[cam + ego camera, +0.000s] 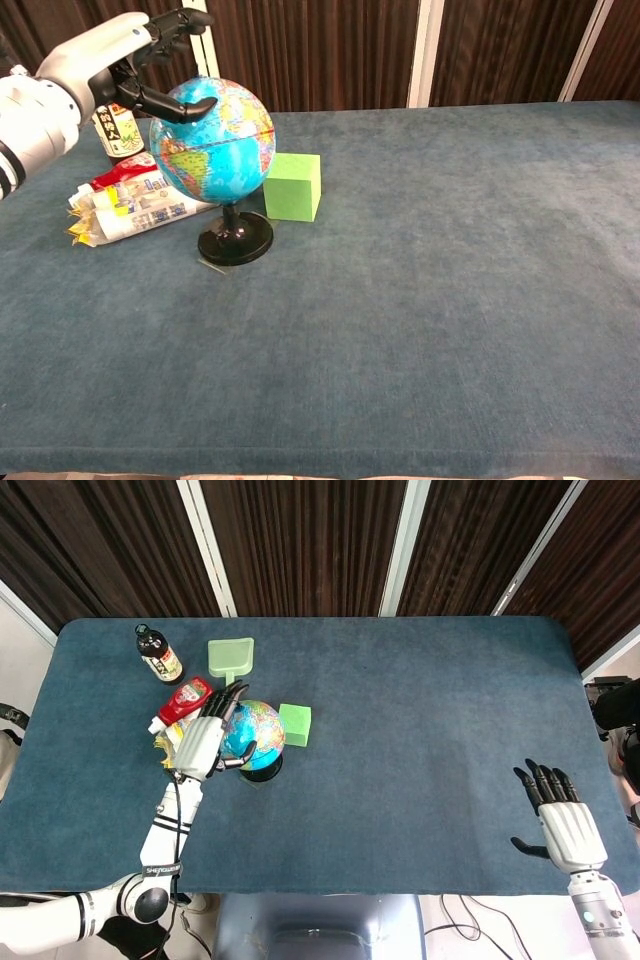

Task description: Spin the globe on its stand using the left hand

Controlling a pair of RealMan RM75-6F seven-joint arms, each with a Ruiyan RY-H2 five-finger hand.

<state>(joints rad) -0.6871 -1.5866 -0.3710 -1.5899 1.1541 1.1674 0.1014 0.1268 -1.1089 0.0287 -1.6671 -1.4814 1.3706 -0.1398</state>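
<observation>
A small blue globe stands upright on a black round stand left of the table's middle. My left hand hovers over the globe's upper left side with fingers spread. Its thumb reaches onto the top of the ball. It grips nothing. My right hand hovers open near the front right edge, far from the globe. The chest view does not show it.
A green cube sits just right of the globe. A red ketchup bottle and a printed packet lie to its left. A dark sauce bottle and a green scoop stand behind.
</observation>
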